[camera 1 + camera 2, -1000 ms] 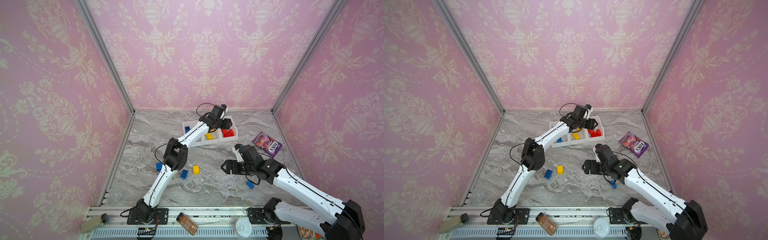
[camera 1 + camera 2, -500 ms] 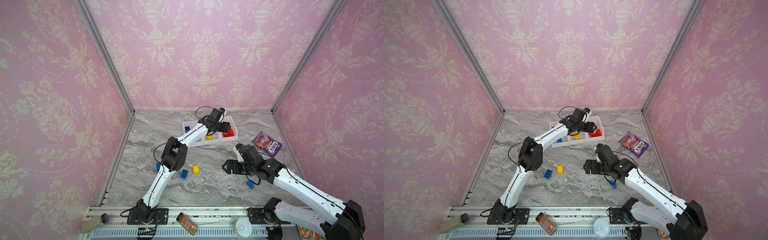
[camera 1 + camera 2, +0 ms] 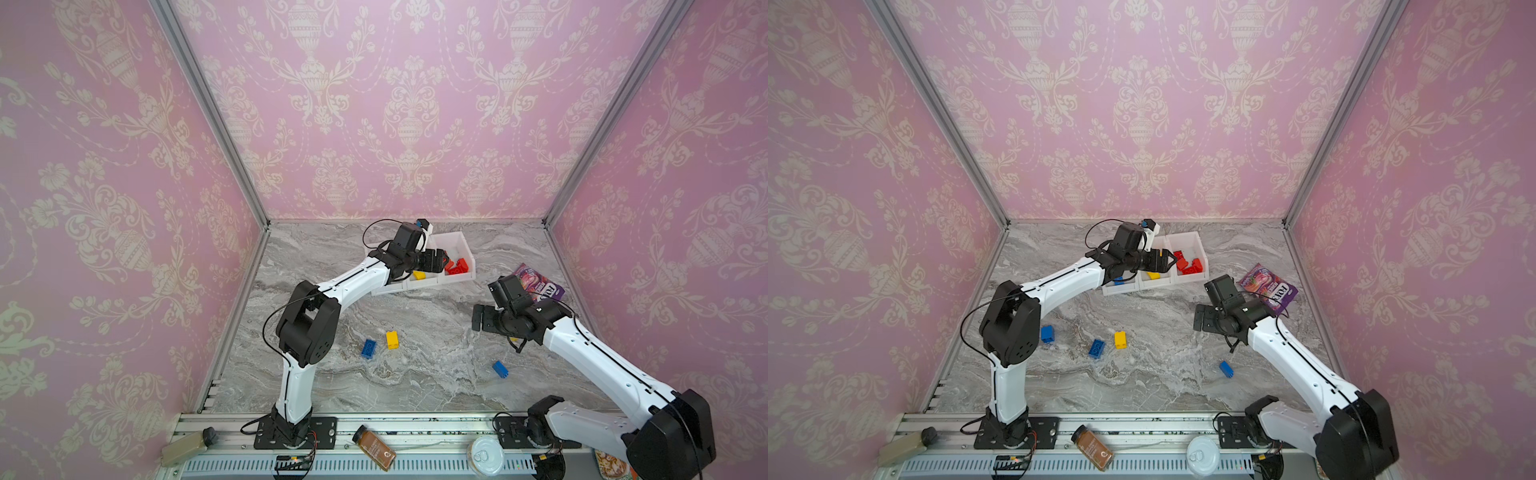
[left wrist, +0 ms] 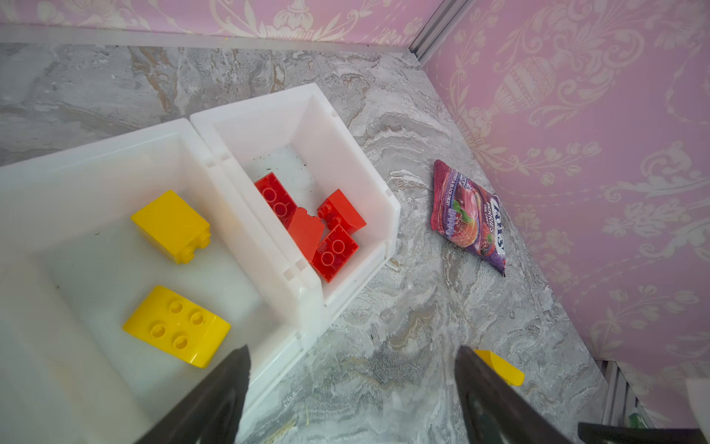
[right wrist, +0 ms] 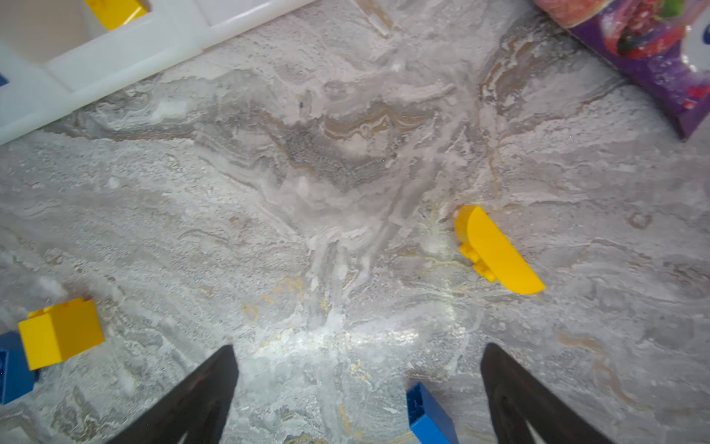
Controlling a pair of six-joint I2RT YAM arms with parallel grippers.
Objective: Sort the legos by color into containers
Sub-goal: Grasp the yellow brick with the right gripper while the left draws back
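Three white containers (image 3: 461, 240) stand in a row at the back. In the left wrist view the end bin (image 4: 345, 153) holds several red legos (image 4: 330, 250) and the middle bin (image 4: 115, 153) holds two yellow legos (image 4: 176, 330). My left gripper (image 3: 442, 259) hovers open and empty over the bins' front edge (image 4: 351, 350). Loose on the marble in both top views lie a yellow lego (image 3: 391, 339) and blue legos (image 3: 368, 348) (image 3: 500, 368) (image 3: 1047, 333). My right gripper (image 3: 478, 320) hangs open and empty (image 5: 357, 348) above the table, near a curved yellow lego (image 5: 495, 251) and a blue lego (image 5: 430, 419).
A purple snack packet (image 3: 540, 286) lies right of the bins near the right wall. On the front rail sit a brown spice bottle (image 3: 374, 448) and a white-lidded can (image 3: 485, 455). Pink walls close in the table on three sides.
My left gripper's jaws have spread wider over the bins and the hand has shifted slightly to the left. The right arm has moved too.
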